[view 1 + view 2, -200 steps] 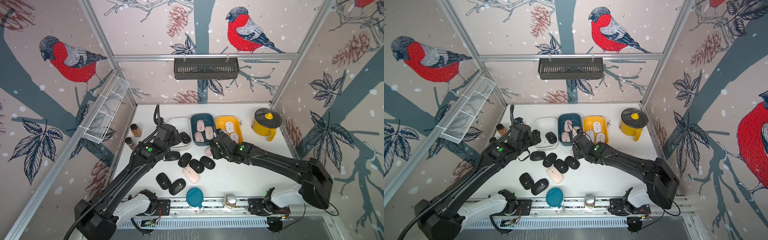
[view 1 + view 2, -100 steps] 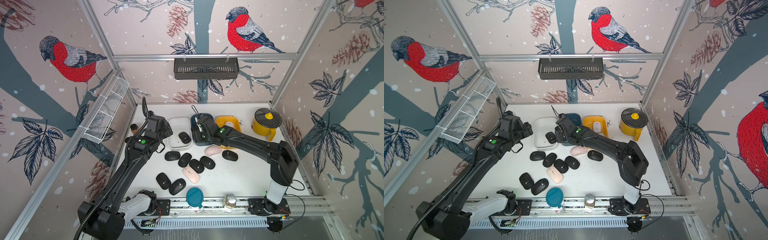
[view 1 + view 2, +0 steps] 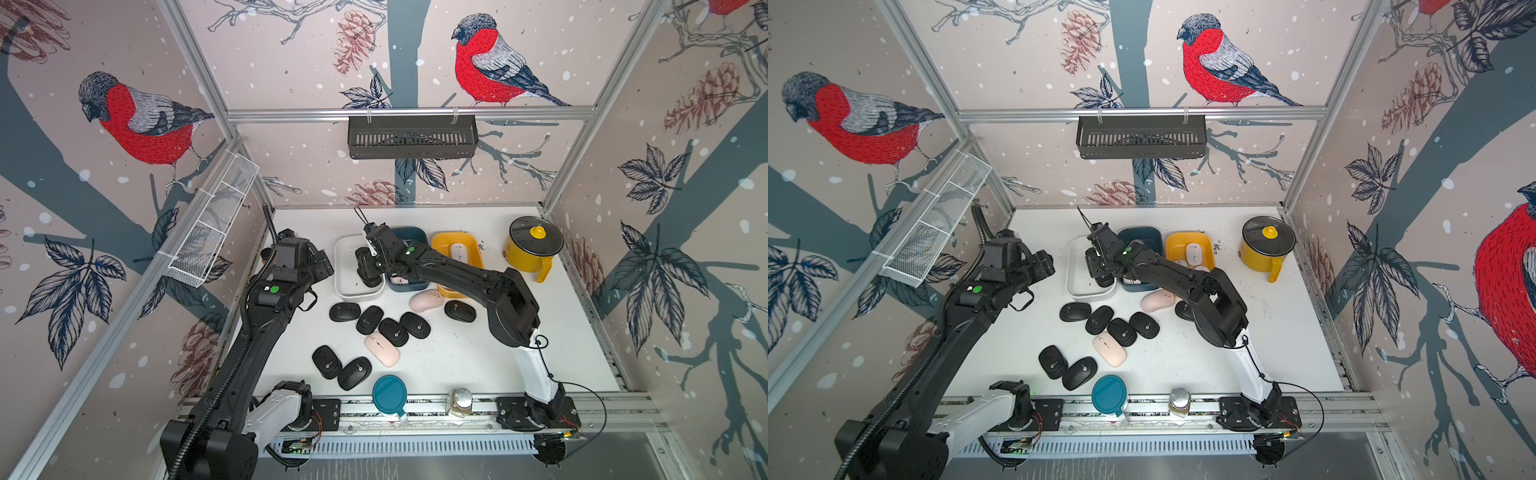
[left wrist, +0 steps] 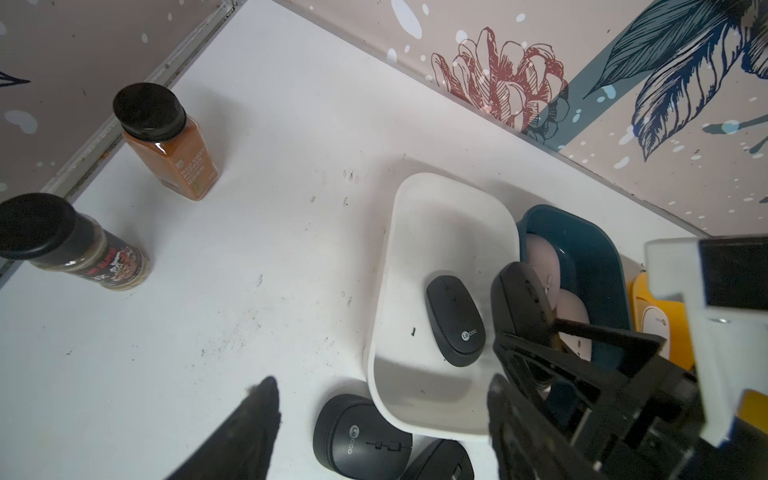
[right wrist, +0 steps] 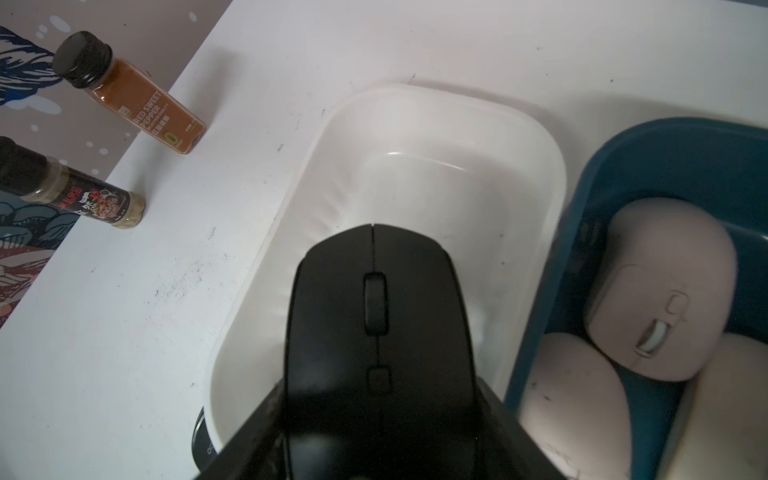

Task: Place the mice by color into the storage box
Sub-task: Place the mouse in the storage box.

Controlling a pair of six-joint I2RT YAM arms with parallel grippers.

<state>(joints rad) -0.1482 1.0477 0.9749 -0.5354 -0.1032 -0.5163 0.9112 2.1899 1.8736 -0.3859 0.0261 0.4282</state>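
Note:
My right gripper is shut on a black mouse and holds it just above the white box. One black mouse lies inside that box. Pink mice fill the blue box, and a white mouse lies in the yellow box. Several black mice and two pink mice lie loose on the table. My left gripper hangs open and empty left of the white box, above bare table.
Two spice jars stand by the left wall. A yellow pot sits at the back right. A teal lid and a small jar rest on the front rail. A wire basket hangs on the left wall.
My right arm has swung left from the table's middle, past the blue box, to above the white box with the black mouse. My left gripper drew back left from that box.

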